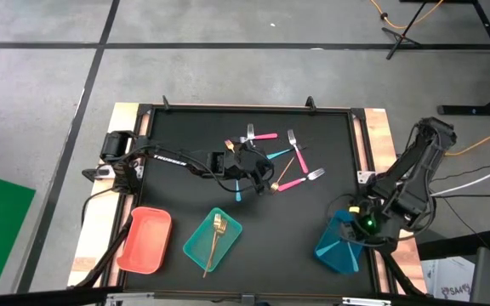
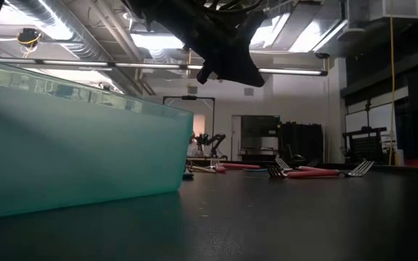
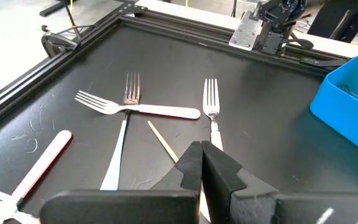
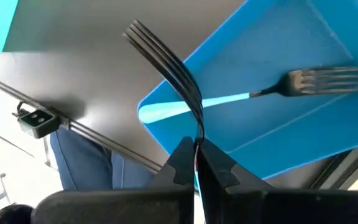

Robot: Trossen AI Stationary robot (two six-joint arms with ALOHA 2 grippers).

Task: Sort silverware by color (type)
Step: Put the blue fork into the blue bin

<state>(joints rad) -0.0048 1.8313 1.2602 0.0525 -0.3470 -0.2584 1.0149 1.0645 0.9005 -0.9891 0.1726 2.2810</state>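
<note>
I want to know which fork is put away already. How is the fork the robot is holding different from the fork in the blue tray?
The held fork is pinched in the right gripper, while the tray fork lies loose. The held fork is up above the blue tray, and the tray fork rests flat inside it. Both are forks.

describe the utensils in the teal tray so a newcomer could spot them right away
Start at the table's near edge, where three trays sit: red, teal tray in the middle, blue. Two all-gold forks lie in the teal tray, a handle overhanging the rim. The pile mid-table is mostly pink and light-blue handled.
</note>
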